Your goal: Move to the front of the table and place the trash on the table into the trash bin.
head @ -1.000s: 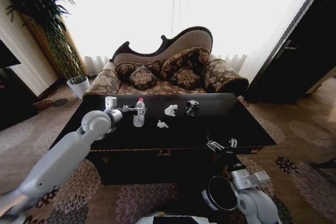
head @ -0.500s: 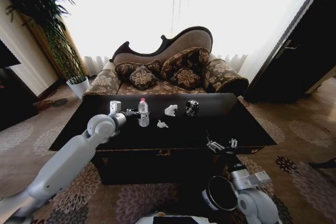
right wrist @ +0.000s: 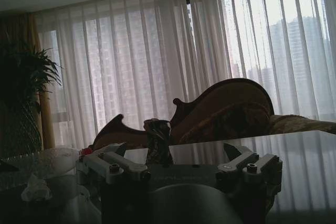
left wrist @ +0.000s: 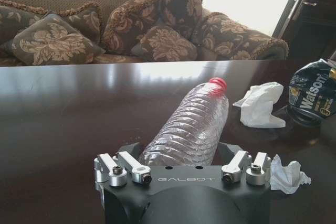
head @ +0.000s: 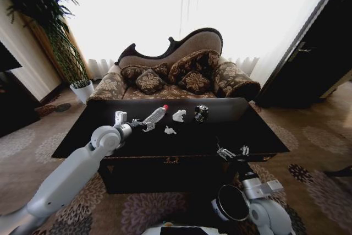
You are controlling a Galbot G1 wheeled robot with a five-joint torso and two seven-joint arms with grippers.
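The clear bottle [head: 155, 115] with a red cap lies tipped over on the glossy black table [head: 181, 146], cap pointing toward the sofa. My left gripper [head: 142, 125] is open, with the base of the bottle [left wrist: 191, 124] between its fingers. Two white paper bits [head: 179, 115] [head: 170, 131] and a dark shiny crushed can [head: 201, 113] lie just right of it; the left wrist view shows the paper [left wrist: 261, 106] and the can [left wrist: 312, 95]. My right gripper [head: 231, 151] hangs open at the table's front right edge. The black trash bin [head: 232, 202] stands on the carpet beside my right arm.
A patterned sofa [head: 176, 78] stands behind the table. A potted plant in a white pot [head: 81, 89] is at the far left, and a dark door [head: 313, 59] is at the right. Patterned carpet surrounds the table.
The bottle stood upright, slid a little to the right as my left gripper closed in on it, and has now tipped over with its cap away from the gripper. The right arm stayed still.
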